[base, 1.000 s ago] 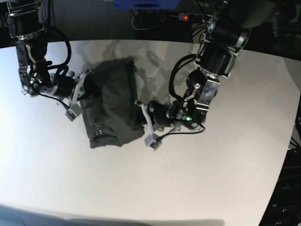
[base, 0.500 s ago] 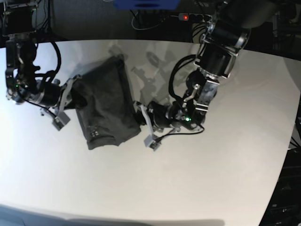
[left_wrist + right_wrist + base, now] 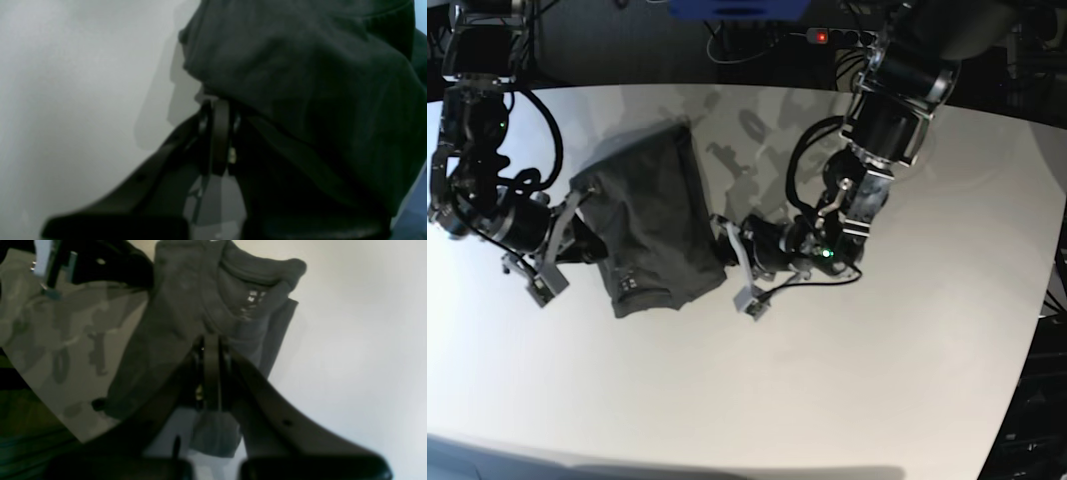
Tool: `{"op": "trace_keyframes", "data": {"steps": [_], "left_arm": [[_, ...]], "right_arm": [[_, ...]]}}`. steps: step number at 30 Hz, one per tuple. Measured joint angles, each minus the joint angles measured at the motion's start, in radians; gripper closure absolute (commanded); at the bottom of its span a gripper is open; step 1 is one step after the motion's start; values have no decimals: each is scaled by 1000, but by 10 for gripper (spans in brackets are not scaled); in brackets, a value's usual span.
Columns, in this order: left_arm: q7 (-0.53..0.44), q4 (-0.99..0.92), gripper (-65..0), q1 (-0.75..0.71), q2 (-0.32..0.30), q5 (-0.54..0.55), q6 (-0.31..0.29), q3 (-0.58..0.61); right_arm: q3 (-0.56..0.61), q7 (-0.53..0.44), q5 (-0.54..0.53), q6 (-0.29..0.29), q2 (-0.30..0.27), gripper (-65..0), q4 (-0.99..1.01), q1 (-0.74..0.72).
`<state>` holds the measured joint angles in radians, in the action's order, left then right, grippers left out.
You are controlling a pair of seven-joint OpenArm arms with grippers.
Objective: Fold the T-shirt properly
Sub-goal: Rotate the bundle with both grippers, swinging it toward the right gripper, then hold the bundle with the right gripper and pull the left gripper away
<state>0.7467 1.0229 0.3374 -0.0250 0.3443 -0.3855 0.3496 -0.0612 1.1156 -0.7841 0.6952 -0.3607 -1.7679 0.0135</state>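
T-shirt (image 3: pixel 652 225): dark grey, partly folded, on white counter (image 3: pixel 877 380) | left gripper (image 3: pixel 217 110): jaws closed, pinching its one edge | right gripper (image 3: pixel 208 346): jaws closed, pinching the opposite edge

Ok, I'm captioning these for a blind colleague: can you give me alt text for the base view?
A dark grey, wrinkled T-shirt lies partly folded on a white table, pinched at opposite edges by the right claw and left claw of two black robot arms.
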Motion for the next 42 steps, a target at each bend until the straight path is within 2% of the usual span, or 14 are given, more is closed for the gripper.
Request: {"op": "trace_keyframes", "data": {"steps": [9,11,16,21,26,42], "left_arm": [[23,-22,-22,46,33,-43,13,1],[-9,-25,-22,51,42,-62,26,0],[-53,-150,-22,110,79,-45,17,5],[-143,-234,-22,134,103,-39,16,7],[-145,-248,-22,144,122,-50,18,6],[-149,-244,-22,143,97,-34,12,5]], "right_arm": [[21,-4,0,0,0,-1,0,-13],[20,-5,0,0,0,-1,0,-13],[20,-2,-1,0,0,-1,0,-5],[20,-2,-1,0,0,-1,0,-5],[23,-2,0,0,0,-1,0,-5],[24,-4,0,0,1,-1,0,-11]]}}
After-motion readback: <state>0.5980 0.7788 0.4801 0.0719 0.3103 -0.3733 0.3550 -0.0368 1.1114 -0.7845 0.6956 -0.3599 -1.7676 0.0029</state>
